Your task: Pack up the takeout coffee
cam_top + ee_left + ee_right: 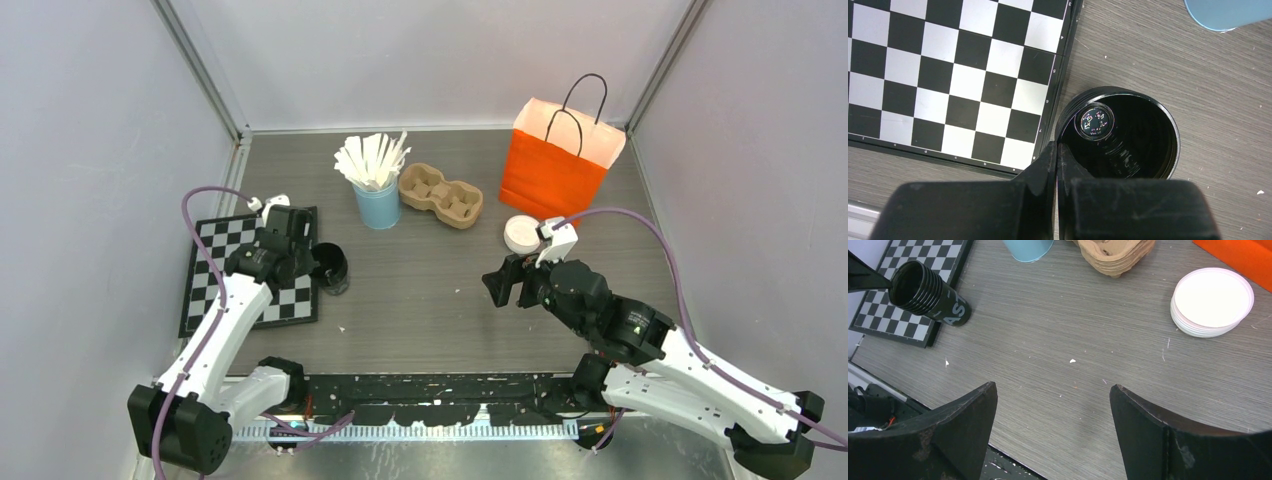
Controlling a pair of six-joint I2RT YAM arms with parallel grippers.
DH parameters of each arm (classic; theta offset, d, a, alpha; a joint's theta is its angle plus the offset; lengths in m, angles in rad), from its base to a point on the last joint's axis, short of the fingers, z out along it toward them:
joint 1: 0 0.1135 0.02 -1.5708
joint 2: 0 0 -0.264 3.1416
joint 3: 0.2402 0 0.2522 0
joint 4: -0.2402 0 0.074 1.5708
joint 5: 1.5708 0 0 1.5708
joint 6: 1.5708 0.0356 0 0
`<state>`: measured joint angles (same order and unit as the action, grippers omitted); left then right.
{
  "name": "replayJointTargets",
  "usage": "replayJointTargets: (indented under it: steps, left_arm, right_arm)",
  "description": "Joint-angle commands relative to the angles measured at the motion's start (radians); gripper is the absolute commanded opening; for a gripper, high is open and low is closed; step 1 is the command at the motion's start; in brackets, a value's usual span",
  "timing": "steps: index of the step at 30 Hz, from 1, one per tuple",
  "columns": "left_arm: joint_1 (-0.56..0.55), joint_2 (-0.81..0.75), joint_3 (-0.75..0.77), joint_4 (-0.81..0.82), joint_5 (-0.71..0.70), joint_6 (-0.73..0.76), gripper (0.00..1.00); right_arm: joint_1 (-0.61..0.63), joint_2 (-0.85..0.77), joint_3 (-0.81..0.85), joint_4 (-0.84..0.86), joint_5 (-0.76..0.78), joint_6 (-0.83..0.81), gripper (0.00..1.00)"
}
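Note:
A stack of dark nested takeout coffee cups [330,268] stands at the chessboard's right edge, open-topped with no lid on it; its black inside [1128,135] shows right of centre in the left wrist view, and the right wrist view shows it far left [928,292]. My left gripper [1057,150] is shut on its near-left rim, one finger inside the stack and one outside. It shows from above as well [318,262]. A stack of white lids [522,234] [1212,300] lies near the orange bag [555,165]. My right gripper [1053,390] hangs open over bare table mid-right [505,285], holding nothing.
A black-and-white chessboard [225,270] [948,75] lies at the left. A light-blue cup of white sticks [377,205] and a brown cardboard cup carrier [441,195] [1113,252] stand at the back centre. Grey walls close in on three sides.

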<state>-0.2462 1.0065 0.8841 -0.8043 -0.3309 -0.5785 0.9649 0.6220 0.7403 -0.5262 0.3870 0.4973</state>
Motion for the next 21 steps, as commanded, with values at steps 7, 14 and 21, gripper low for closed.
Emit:
replayJointTargets:
  steps: [7,14,21]
  left_arm:
    - [0.005,-0.004,0.074,-0.030,0.037,0.022,0.00]
    - [0.005,0.014,0.126,-0.061,0.054,0.043,0.00]
    - [0.005,0.008,0.144,-0.074,0.077,0.044,0.00]
  right_arm:
    - [0.001,0.019,0.001,0.034,0.025,-0.006,0.87]
    - [0.002,0.024,-0.001,0.034,0.026,-0.001,0.86]
    - [0.002,0.031,-0.005,0.036,0.027,0.011,0.85]
